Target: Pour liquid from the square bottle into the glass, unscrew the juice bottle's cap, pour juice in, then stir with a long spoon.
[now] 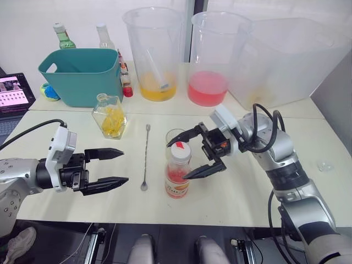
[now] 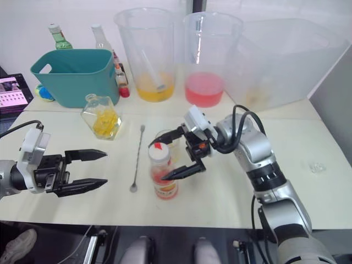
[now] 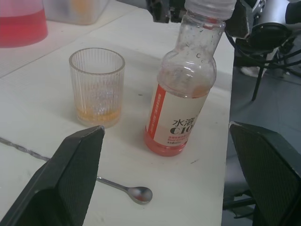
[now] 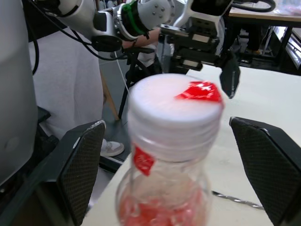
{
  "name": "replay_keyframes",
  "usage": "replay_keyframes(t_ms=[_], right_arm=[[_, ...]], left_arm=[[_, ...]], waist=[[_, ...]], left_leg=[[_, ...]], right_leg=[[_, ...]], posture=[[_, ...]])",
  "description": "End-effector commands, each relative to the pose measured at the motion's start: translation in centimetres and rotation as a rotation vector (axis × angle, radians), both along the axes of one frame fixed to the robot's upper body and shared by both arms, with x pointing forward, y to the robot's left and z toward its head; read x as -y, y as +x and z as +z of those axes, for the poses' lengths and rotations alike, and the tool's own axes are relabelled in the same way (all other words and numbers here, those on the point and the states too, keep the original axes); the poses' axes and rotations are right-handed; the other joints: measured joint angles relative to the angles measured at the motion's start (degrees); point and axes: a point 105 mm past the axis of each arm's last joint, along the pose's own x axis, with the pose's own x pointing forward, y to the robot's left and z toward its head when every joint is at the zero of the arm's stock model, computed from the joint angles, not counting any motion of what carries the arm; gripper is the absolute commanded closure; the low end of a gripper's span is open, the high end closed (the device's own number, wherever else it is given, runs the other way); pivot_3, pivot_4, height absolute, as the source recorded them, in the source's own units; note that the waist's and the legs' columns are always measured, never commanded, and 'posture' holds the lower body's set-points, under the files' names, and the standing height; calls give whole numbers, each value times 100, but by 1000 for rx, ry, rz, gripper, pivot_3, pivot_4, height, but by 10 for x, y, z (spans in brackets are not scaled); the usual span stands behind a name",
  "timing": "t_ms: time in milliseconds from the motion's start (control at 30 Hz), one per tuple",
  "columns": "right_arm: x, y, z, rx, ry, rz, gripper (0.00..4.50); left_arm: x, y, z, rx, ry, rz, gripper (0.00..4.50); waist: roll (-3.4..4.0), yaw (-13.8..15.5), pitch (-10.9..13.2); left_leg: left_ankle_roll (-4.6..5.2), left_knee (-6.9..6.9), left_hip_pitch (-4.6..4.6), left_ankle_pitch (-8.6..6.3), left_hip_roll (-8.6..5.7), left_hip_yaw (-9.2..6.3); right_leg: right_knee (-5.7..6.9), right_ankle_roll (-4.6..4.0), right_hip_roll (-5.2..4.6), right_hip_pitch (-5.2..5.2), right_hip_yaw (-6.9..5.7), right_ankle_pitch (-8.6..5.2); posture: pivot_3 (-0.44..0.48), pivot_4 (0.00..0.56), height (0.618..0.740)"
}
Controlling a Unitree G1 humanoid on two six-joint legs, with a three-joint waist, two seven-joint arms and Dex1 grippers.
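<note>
Two sets of fingers spread open, right gripper (image 1: 196, 152) flanking capped juice bottle (image 1: 177, 172), left gripper (image 1: 111, 167) empty

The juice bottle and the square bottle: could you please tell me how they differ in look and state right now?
The juice bottle is slim, labelled plastic holding pink liquid; the square bottle is squat, unlabelled glass with yellow contents. The juice bottle wears its white cap; whether the square bottle is stoppered cannot be told. The juice bottle stands between the open fingers of the right gripper; the square bottle stands apart from both grippers. Both are clear, upright and on the table.
</note>
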Motion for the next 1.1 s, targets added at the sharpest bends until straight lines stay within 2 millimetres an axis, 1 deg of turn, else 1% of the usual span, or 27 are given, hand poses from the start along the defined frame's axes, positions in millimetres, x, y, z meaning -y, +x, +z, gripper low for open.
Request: replay_keyframes(t_ms=[33, 67, 200, 267, 400, 467, 533, 667, 733, 800, 833, 900, 967, 1100], right_arm=[[-5, -5, -2, 40, -4, 82, 870], [-6, -4, -4, 46, -8, 87, 1100], [-8, -5, -12, 52, -19, 102, 2572], [-6, -6, -14, 50, -21, 105, 3042], [-1, -7, -13, 46, -10, 89, 3091], [3, -10, -8, 38, 15, 49, 3091], [9, -11, -2, 22, 36, -13, 3091], [15, -15, 10, -25, 84, -155, 3092], [17, -21, 12, -56, 89, -224, 3092], [18, -25, 11, -81, 96, -310, 3092], [13, -27, 8, -106, 110, -381, 3092], [3, -32, 8, -164, 203, -551, 3092], [0, -34, 8, -187, 258, -670, 3097], [1, -29, -2, -189, 311, -895, 3108]], left_arm=[[1, -6, 11, 56, -5, 26, 0], [2, -8, 11, 55, -5, 27, 0], [5, -10, 9, 46, -7, 29, 0], [6, -10, 8, 41, -8, 29, 0], [9, -6, 6, 28, -17, 3, 0], [11, -1, 7, 37, -36, -10, 0], [12, 3, 7, 48, -60, -14, 0], [17, 1, 4, 23, -65, -88, 0], [20, 2, 2, 17, -57, -117, 0], [24, 5, 0, 14, -53, -151, 0], [26, 7, 0, 6, -60, -177, 0], [32, 14, 0, -8, -68, -244, 0], [36, 19, -2, -16, -72, -280, 0], [45, 30, -5, -12, -72, -333, 0]], waist=[[0, 3, 0], [0, 12, 0], [0, 15, 0], [1, 6, 1], [0, 8, 0], [0, 40, 0], [1, 70, 1], [1, 52, 1], [1, 52, 1], [1, 33, 1], [0, 38, 1], [-2, 43, 0], [-1, 47, 0], [0, 41, 0]], left_leg=[[0, -1, 0, 0, 1, -2], [0, -1, 0, 0, 0, -2], [-1, -1, 0, 0, -1, -2], [-1, -1, 7, 0, 2, -3], [-2, -2, 14, 1, 2, -3], [-2, -2, 13, 1, 1, -3], [-3, -2, 12, 1, 0, -4], [-3, -3, 6, 1, 0, -4], [-3, -7, 7, 1, 1, -5], [-3, -8, 8, 1, 2, -6], [-3, -8, 8, 1, 2, -6], [-3, -10, 7, 1, 1, -6], [-3, -10, 4, 1, 2, -11], [-11, -5, -11, 6, -2, -11]], right_leg=[[0, -2, 0, 0, -3, 0], [0, -2, -1, 0, -4, 0], [0, -3, -3, 2, -5, 0], [3, -6, -2, 3, -8, 1], [5, -9, -1, 7, -10, 1], [4, -10, -2, 9, -13, 1], [4, -10, -3, 9, -13, 1], [1, -10, -3, 5, -13, 1], [2, -13, -2, 4, -14, -1], [2, -16, 0, 3, -14, -3], [1, -16, 0, 4, -14, -3], [1, -16, 1, 5, -15, -3], [2, -18, 5, 4, -17, -4], [0, -17, 1, -5, -15, -4]], posture=[[0, 150, 726], [0, 150, 726], [0, 150, 726], [0, 150, 726], [0, 150, 726], [0, 150, 726], [0, 150, 726], [0, 150, 726], [0, 150, 726], [0, 150, 726], [0, 150, 726], [0, 150, 726], [0, 150, 726], [0, 150, 726]])
